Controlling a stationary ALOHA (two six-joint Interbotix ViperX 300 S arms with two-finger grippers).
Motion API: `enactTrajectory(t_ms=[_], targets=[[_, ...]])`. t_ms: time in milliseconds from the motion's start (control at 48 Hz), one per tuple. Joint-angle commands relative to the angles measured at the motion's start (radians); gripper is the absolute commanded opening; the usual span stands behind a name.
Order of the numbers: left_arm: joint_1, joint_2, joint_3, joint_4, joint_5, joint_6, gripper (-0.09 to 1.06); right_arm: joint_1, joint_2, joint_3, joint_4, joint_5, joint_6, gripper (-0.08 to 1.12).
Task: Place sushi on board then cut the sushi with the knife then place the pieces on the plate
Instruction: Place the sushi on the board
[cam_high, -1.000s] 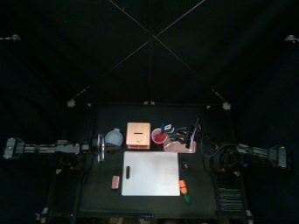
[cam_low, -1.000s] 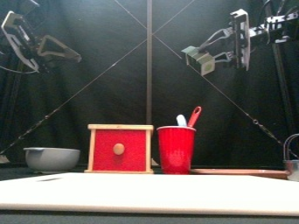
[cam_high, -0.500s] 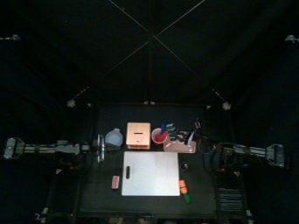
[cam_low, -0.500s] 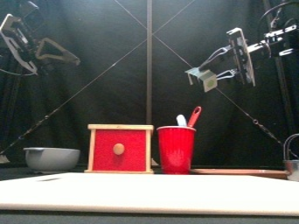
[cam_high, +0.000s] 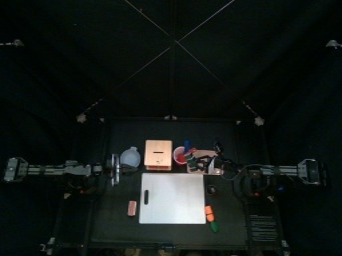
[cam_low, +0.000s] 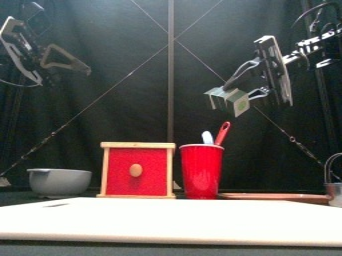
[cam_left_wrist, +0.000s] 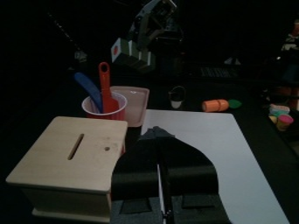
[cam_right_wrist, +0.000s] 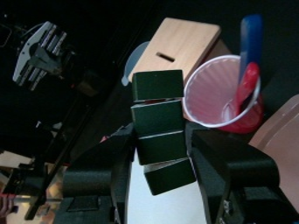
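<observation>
Right gripper (cam_low: 235, 96): upper right of frame, clamped on sushi roll (cam_right_wrist: 158, 131). The roll has 4 blocks, long axis along the jaws, held aloft. White cutting board (cam_low: 171, 222): on desk, bottom of frame, below-left of roll. Left arm (cam_low: 27, 45): rests upper left.

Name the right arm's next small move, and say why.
Probably bring the sushi forward and down onto the board: the right gripper holds it high in the air, back near the red cup, and nothing lies on the board yet.
</observation>
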Motion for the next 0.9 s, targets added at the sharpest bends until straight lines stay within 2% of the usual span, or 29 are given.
enactTrajectory(t_ms=[21, 417, 625, 729, 833, 896], targets=[[0.002, 0.003, -0.012, 0.0, -0.009, 0.0, -0.03, 0.043, 0.023, -0.049, 0.018, -0.021, -0.002, 0.53], [0.002, 0.003, -0.009, 0.0, -0.009, 0.0, -0.03, 0.137, 0.087, -0.091, 0.086, -0.123, -0.003, 0.53], [0.008, 0.003, -0.011, 0.0, -0.009, 0.002, -0.03, 0.12, 0.078, -0.107, 0.132, -0.19, -0.003, 0.53], [0.006, 0.003, -0.008, 0.0, -0.011, -0.003, -0.03, 0.091, 0.071, -0.117, 0.204, -0.178, 0.003, 0.53], [0.006, 0.003, -0.006, -0.002, -0.009, -0.003, -0.03, 0.058, 0.069, -0.109, 0.357, -0.155, -0.014, 0.53], [0.006, 0.002, -0.006, -0.002, -0.009, -0.003, -0.03, 0.049, 0.066, -0.087, 0.388, -0.155, -0.02, 0.52]])
